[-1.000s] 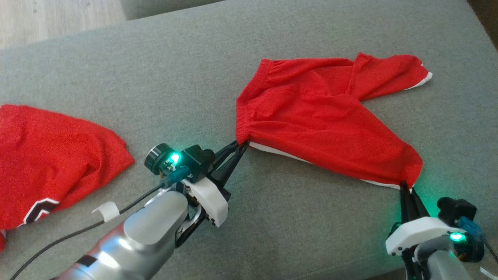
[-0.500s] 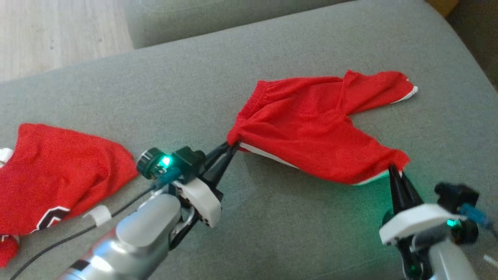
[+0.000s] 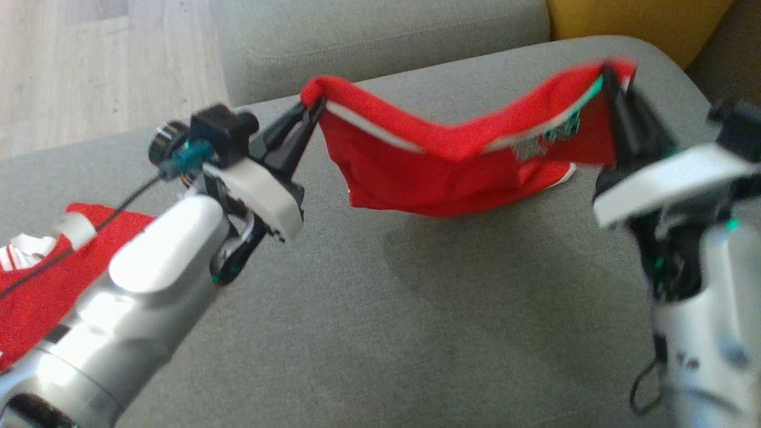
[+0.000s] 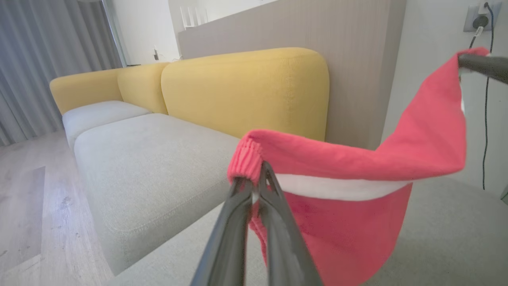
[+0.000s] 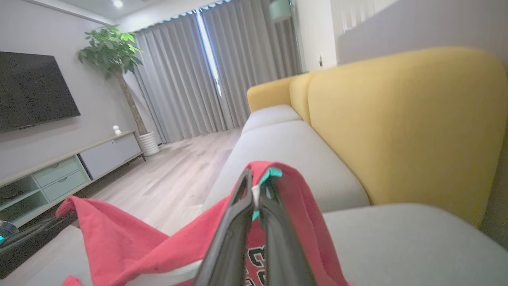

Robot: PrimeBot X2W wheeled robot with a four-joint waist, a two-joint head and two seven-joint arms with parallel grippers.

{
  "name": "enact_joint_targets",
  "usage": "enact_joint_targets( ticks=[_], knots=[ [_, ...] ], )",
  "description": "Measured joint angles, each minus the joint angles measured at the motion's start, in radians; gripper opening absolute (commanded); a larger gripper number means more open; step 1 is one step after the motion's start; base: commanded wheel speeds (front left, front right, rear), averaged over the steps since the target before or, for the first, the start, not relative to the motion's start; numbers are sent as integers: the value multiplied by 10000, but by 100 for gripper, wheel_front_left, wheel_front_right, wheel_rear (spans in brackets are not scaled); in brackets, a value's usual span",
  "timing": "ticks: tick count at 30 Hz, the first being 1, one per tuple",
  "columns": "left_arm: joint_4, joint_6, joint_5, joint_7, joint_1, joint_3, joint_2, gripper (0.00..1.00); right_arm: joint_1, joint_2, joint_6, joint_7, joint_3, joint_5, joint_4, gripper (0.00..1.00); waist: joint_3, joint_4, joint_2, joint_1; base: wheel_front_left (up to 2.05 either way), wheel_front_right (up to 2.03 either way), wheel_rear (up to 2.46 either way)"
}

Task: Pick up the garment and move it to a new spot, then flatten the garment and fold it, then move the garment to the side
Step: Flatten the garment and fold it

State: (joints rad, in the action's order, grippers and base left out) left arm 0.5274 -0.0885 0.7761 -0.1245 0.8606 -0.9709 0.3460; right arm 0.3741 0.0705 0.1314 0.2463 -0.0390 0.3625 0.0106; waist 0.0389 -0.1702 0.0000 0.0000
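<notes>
Moved since a second ago: both arms are up now, so the garment [image 3: 440, 172] that was lying on the grey sofa seat [image 3: 386, 309] hangs in the air between them (camera has tilted too, fwiw).
Other red garment [image 3: 35, 297]: nearest, flat on the seat at the left, partly under the left forearm [image 3: 148, 279], well apart from the lifted one.
Left pincer [image 3: 309, 110]: clamped shut on a ribbed corner, white trim right below the tips.
Right pincer [image 3: 609, 74]: pinched shut on the opposite corner, next to the printed lettering.
Garment: strung like a hammock, sagging mid-span; whether the bottom edge is touching the seat, can't tell, too blurry.
Further back: yellow backrest [image 3: 624, 18], then wood floor [image 3: 89, 59].
Risk: both holds are tiny corner pinches, so a fast swing could yank fabric free; drift left and it lands on the other red piece.
</notes>
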Motion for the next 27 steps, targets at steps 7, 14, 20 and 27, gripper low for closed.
enact_joint_targets(
  ticks=[7, 14, 20, 27],
  knots=[
    [-399, 414, 263, 226, 821, 627, 73, 0, 2170, 660, 0, -397, -485, -31, 420, 0, -354, 190, 0, 0, 0, 0, 0],
    [-1143, 805, 343, 107, 1321, 1009, 215, 0, 3146, 1099, 0, -1072, -800, -407, 502, 0, -676, 473, 0, 0, 0, 0, 0],
    [-2023, 1047, 604, 449, 839, 974, 512, 0, 2629, 1269, 0, -602, -844, -424, 144, 0, -937, 662, 0, -1, 0, 0, 0],
    [-3484, 1478, 1225, 1124, -468, 930, 1164, 0, 1065, 1331, 0, 336, -665, -290, -754, 0, -998, 750, 0, -1, 0, 0, 0]
  ],
)
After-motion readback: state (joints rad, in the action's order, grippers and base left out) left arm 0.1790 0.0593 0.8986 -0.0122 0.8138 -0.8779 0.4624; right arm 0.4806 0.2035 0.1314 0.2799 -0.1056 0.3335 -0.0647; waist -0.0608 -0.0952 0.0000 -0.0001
